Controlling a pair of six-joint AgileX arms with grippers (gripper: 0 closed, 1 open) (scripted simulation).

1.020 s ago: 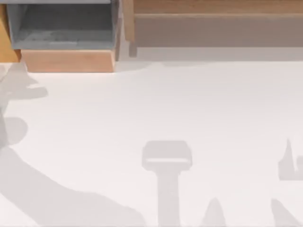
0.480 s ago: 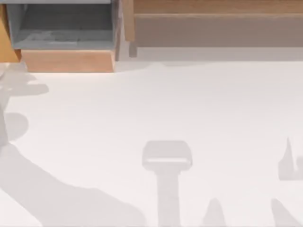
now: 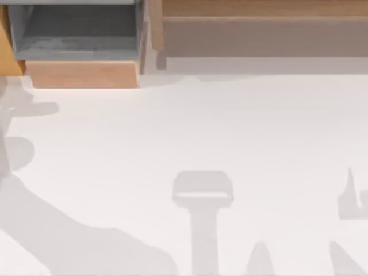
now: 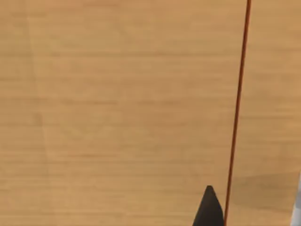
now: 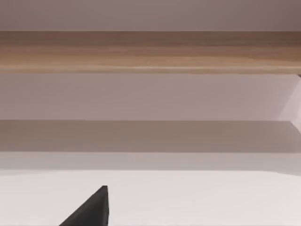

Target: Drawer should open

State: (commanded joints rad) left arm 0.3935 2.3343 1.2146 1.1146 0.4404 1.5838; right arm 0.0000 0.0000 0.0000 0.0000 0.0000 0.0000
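drawer [image 3: 80, 52] pulled out, grey tray exposed, no writing

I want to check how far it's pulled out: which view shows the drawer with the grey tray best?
The top view: the boxy drawer with grey inner tray and light-brown wooden front panel sits at the table's far left, its tray exposed. The left wrist view shows close wood grain that I cannot assign to it; the right wrist view shows the long wooden ledge.

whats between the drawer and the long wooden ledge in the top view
A narrow upright wooden panel stands between the drawer and the ledge in the top view, with nothing else in that gap.
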